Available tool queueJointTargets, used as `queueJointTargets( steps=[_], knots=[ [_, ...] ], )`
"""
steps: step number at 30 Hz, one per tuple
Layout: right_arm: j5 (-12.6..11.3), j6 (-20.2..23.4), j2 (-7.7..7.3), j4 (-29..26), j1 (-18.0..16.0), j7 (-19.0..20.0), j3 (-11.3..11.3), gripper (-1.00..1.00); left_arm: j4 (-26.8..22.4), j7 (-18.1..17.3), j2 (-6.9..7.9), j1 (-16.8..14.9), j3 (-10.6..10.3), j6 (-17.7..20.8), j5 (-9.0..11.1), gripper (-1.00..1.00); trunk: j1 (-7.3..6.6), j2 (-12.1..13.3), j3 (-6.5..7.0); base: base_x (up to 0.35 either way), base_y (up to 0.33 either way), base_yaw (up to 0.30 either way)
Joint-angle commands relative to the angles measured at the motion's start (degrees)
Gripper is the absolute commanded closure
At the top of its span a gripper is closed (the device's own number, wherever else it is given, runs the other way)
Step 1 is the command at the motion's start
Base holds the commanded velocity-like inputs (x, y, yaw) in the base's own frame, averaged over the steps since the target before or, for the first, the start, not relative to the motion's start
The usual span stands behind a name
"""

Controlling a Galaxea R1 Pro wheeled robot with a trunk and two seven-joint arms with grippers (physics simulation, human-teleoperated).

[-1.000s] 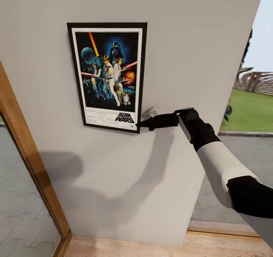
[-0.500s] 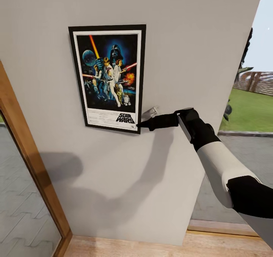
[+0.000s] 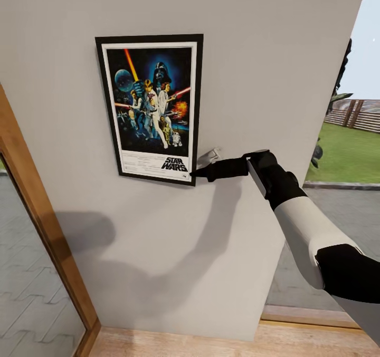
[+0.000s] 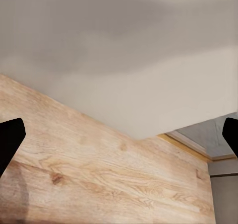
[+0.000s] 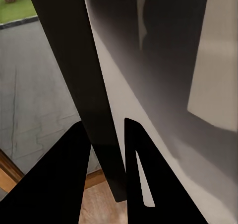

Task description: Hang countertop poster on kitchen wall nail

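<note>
Black-framed poster corner sits in right pincer.

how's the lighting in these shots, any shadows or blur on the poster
Head view: poster sharp and evenly lit; the arm casts a soft shadow down the wall. Right wrist view: right gripper silhouetted black, frame edge-on, wall shaded. Left wrist view: soft, a grey shadow across the wall.

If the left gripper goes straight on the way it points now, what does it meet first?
Probably the wooden floor: the left gripper, fingers wide apart, looks down at the boards where they meet the grey wall. Depth is unclear, so the wall's foot is possible instead.
</note>
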Motion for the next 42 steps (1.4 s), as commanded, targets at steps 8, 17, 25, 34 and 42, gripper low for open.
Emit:
queueJointTargets(
  steps=[8, 17, 25, 34, 42],
  knots=[
    [0.0, 0.4, -0.03, 0.0, 0.0, 0.1, 0.1, 1.0, 0.1, -0.1, 0.02, 0.0, 0.4, -0.3, -0.4, -1.0, 0.03, -0.1, -0.06, 0.0, 0.0, 0.0],
    [0.0, 0.4, -0.03, 0.0, 0.0, 0.1, 0.1, 1.0, 0.1, -0.1, 0.02, -0.1, 0.4, -0.3, -0.4, -1.0, 0.03, -0.1, -0.06, 0.0, 0.0, 0.0],
    [0.0, 0.4, -0.01, 0.0, 0.0, 0.1, 0.1, 1.0, 0.1, -0.1, 0.02, 0.0, 0.4, -0.3, -0.4, -1.0, 0.03, -0.1, -0.06, 0.0, 0.0, 0.0],
    [0.0, 0.4, 0.06, 0.0, 0.0, 0.1, 0.1, 1.0, 0.1, -0.1, 0.02, 0.0, 0.4, -0.3, -0.4, -1.0, 0.03, -0.1, -0.06, 0.0, 0.0, 0.0],
    [0.0, 0.4, 0.14, 0.0, 0.0, -1.5, 0.1, 1.0, 0.1, -0.1, 0.02, 0.0, 0.4, -0.3, -0.4, -1.0, 0.03, -0.1, -0.06, 0.0, 0.0, 0.0]
  ],
)
